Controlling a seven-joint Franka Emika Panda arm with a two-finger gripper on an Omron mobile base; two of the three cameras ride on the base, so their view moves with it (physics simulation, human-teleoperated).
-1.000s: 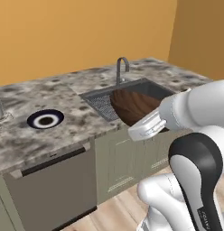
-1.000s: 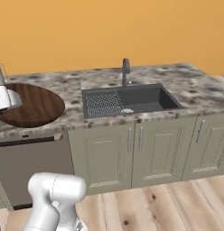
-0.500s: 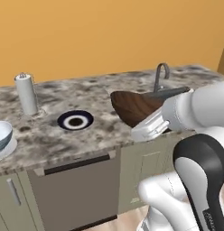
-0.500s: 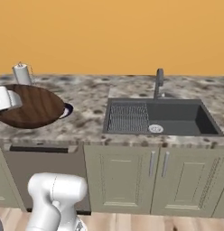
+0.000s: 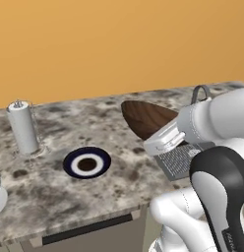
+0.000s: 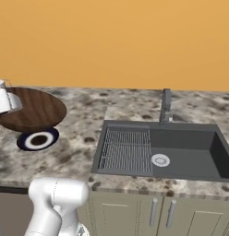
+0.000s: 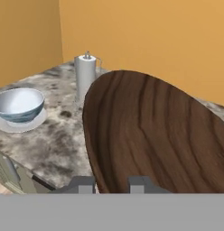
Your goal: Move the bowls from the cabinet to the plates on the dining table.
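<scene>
My gripper (image 7: 111, 185) is shut on the rim of the dark brown wood-grain bowl (image 7: 150, 135), holding it tilted above the speckled dining table (image 5: 129, 174). From the left base the held bowl (image 5: 146, 118) hangs right of and behind a dark-rimmed plate (image 5: 87, 162) with a white inside. From the right base the bowl (image 6: 31, 110) partly covers that plate (image 6: 38, 139). The white and blue bowl (image 7: 19, 104) rests on a pale plate (image 7: 21, 122) further left. The cabinet is out of view.
A paper towel roll (image 5: 23, 128) stands upright behind the plates, near the orange wall. A dark sink (image 6: 158, 152) with a faucet (image 6: 166, 106) lies to the right. Base cabinet doors (image 6: 158, 212) run under the counter edge.
The base has turned left and driven forward, so the sink slid right in both views and the plate, paper towel roll and white bowl came in. The brown bowl stays in my grip.
</scene>
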